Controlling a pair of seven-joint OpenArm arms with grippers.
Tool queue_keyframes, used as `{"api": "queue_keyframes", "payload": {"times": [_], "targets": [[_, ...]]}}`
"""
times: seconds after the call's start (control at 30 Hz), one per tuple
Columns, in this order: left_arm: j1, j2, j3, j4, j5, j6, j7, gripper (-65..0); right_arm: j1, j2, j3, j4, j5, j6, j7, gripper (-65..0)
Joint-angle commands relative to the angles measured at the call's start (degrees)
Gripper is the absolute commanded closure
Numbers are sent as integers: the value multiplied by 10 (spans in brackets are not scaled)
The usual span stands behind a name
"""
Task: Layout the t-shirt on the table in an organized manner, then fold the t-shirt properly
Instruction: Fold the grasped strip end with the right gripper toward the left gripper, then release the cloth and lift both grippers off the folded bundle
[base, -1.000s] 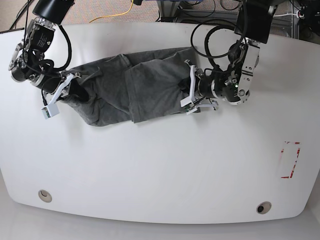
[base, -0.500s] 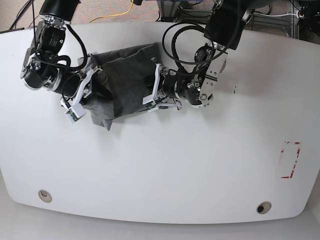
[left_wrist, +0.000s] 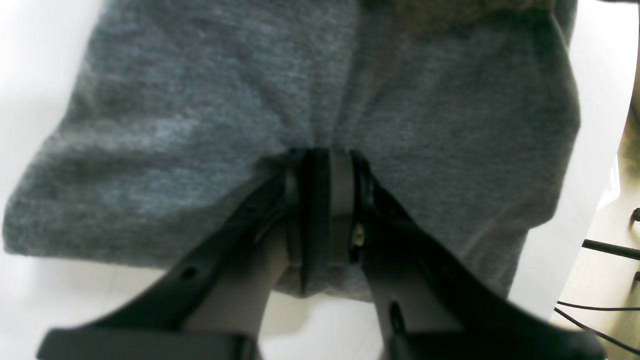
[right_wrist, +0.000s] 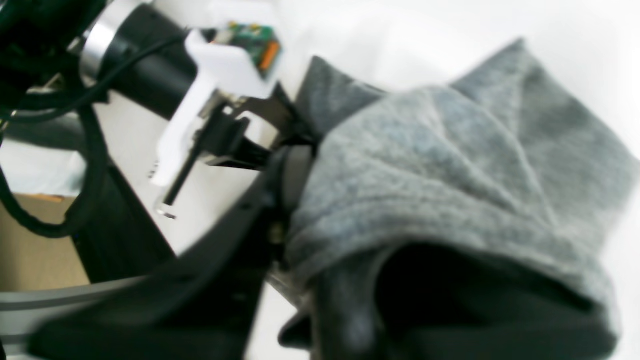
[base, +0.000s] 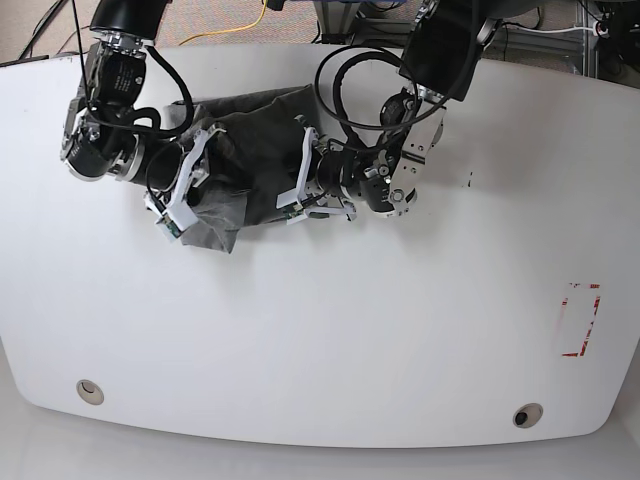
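Observation:
The grey t-shirt (base: 245, 150) lies bunched in a narrow heap at the back of the white table (base: 350, 330), between my two grippers. In the base view my left gripper (base: 298, 190) sits at the heap's right edge. Its wrist view shows the jaws pinched together on a fold of the t-shirt (left_wrist: 200, 125), at the left gripper (left_wrist: 322, 160). My right gripper (base: 183, 197) is at the heap's left edge. In its blurred wrist view the t-shirt (right_wrist: 425, 165) drapes over one finger (right_wrist: 292, 175) and hides the other, so the jaw gap does not show.
A red tape rectangle (base: 580, 320) marks the table's right side. Two grommet holes (base: 90, 391) (base: 527, 415) sit near the front edge. Cables and stands crowd the floor behind the table. My arms' cable loops (base: 345, 75) hang above the shirt.
My left gripper has carried its edge of the shirt leftwards in the base view, and the right gripper has come a little rightwards. The spread shirt is now a narrow doubled heap.

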Motion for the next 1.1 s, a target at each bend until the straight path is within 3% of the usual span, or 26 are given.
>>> {"api": "queue_keyframes", "payload": {"times": [0.0, 0.2, 0.3, 0.37, 0.87, 1.07], "targets": [[-2, -1, -1, 0, 30, 2, 30, -56, 3, 6, 3, 11, 15, 3, 13, -217], [-2, -1, -2, 2, 29, 2, 30, -56, 3, 6, 3, 13, 17, 3, 13, -465], [-2, -2, -2, 2, 29, 2, 30, -56, 2, 6, 2, 15, 19, 3, 11, -552], [-2, -2, -2, 3, 29, 2, 30, -56, 1, 6, 1, 24, 19, 3, 10, -577], [-2, 0, -43, 43, 27, 2, 30, -57, -46, 11, -26, 50, 19, 3, 11, -583], [-1, -1, -58, 71, 27, 2, 30, -57, -48, 21, 8, 51, 20, 3, 11, -583]]}}
